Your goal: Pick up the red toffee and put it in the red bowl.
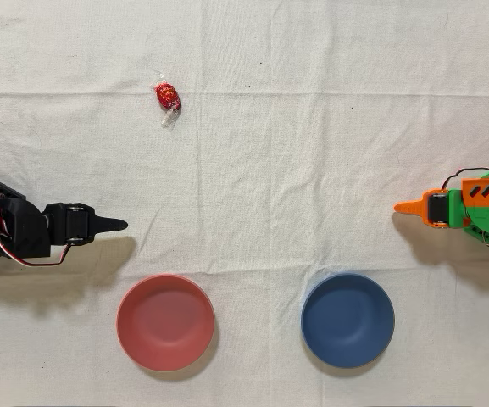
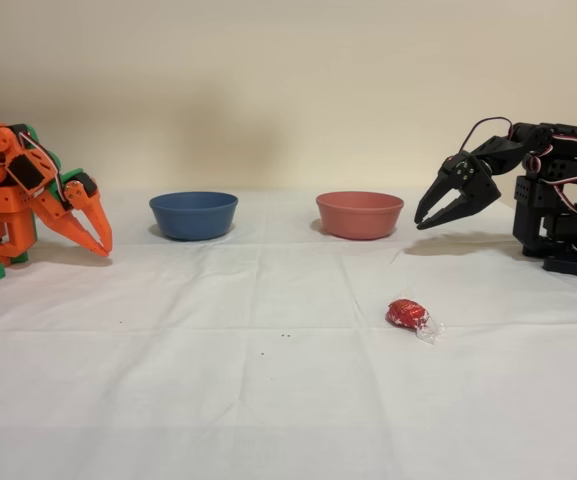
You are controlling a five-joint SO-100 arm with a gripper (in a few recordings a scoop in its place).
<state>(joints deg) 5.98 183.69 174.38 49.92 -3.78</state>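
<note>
Overhead view: black arm's pincer (image 1: 113,225) at frame left, tip pointing right, nothing in it, jaw gap not readable from above; red toffee (image 1: 167,97) lies on the white cloth (image 1: 312,170) up and right of the tip, well apart, and the red bowl (image 1: 165,322) sits below and just right of the tip, with the blue bowl (image 1: 347,320) further right. Fixed view: pincer (image 2: 429,220) hangs tip-down above the cloth, jaws shut and empty; red bowl (image 2: 359,214) just left of it, toffee (image 2: 408,314) on the cloth below, slightly left and nearer the camera, blue bowl (image 2: 193,214) and idle orange arm (image 2: 28,190) far left.
</note>
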